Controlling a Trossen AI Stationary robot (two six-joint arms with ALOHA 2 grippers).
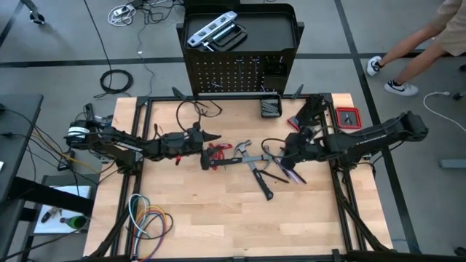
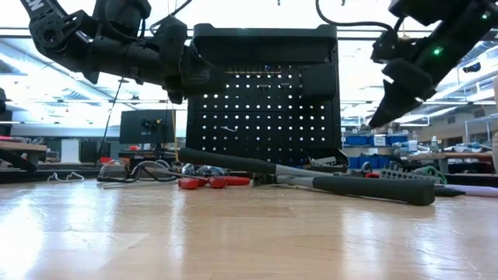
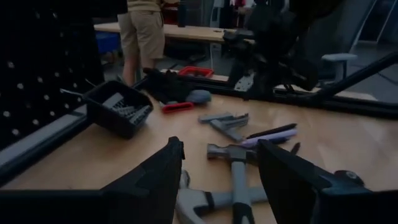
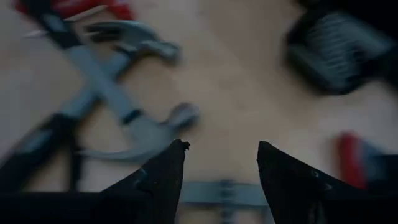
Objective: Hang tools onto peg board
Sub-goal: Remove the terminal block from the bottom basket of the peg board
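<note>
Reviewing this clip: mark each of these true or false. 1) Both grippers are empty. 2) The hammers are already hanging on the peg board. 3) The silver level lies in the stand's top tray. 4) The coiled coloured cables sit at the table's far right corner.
1) True. The left gripper and the right gripper are both open, with nothing between the fingers.
2) False. The hammers lie crossed on the table, not on the peg board.
3) True. The silver level rests in the top tray.
4) False. The coiled coloured cables lie near the table's front left corner.
</note>
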